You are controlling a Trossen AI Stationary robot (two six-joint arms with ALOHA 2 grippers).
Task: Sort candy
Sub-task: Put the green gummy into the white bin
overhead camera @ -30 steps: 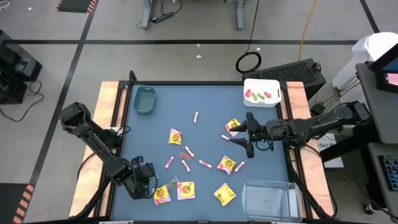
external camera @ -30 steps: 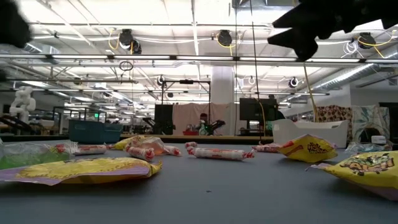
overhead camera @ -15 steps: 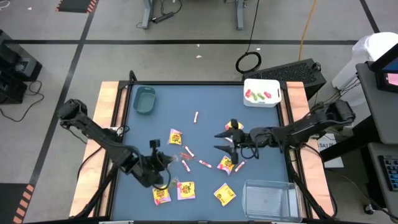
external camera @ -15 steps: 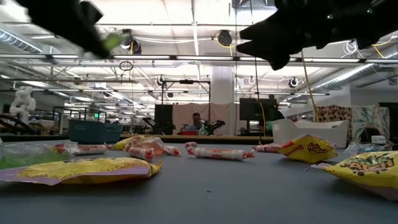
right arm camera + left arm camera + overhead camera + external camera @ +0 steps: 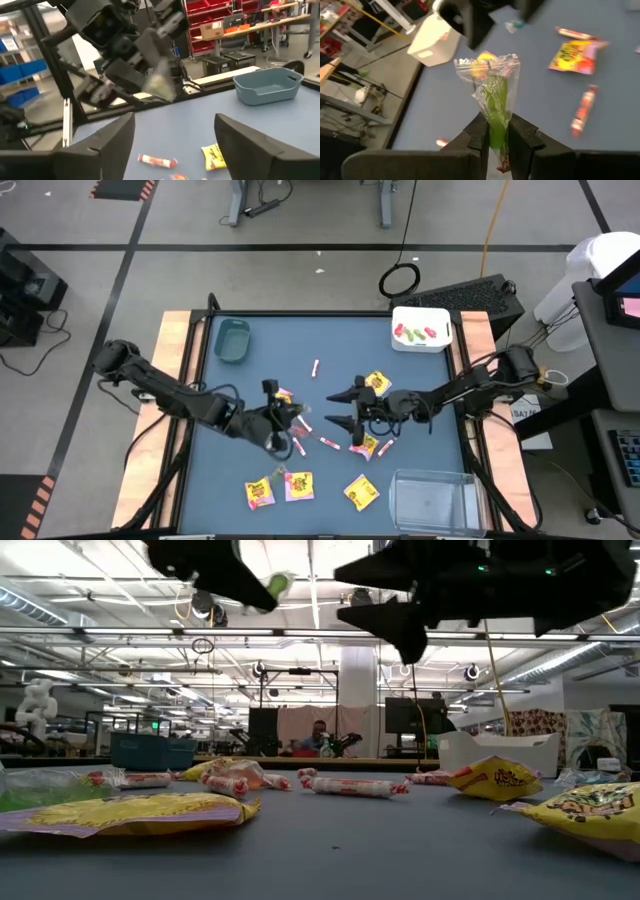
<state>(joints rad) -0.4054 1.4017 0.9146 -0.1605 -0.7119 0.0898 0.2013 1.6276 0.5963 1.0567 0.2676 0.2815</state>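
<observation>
My left gripper (image 5: 291, 412) hangs over the middle of the blue table, shut on a green candy in a clear wrapper (image 5: 492, 95), which also shows in the low view (image 5: 278, 585). My right gripper (image 5: 338, 407) is open and faces it from the right, close by, with nothing between its fingers (image 5: 174, 122). Yellow candy packets (image 5: 376, 383) (image 5: 260, 494) and pink-white sticks (image 5: 315, 367) lie flat on the table. In the low view both grippers are high above the table, the left (image 5: 250, 580) and the right (image 5: 390, 600). My left gripper pinches the green candy's near end (image 5: 495, 131) between its two fingers. The fingers come from the table's left, slanting a little downward. The candy sticks out beyond the fingertips, its crimped free end (image 5: 487, 62) foremost, lifted clear of the table.
A teal bin (image 5: 232, 340) stands at the far left and a white bin (image 5: 421, 315) with green and red pieces at the far right. A clear bin (image 5: 432, 500) is at the near right. Several loose candies lie between and under the grippers.
My left gripper has risen from the near left corner and swung toward the table's middle, rolling its wrist, with the green candy lifted clear. My right gripper has moved toward the table's left and sunk a little, coming close to the left one, and is still open.
</observation>
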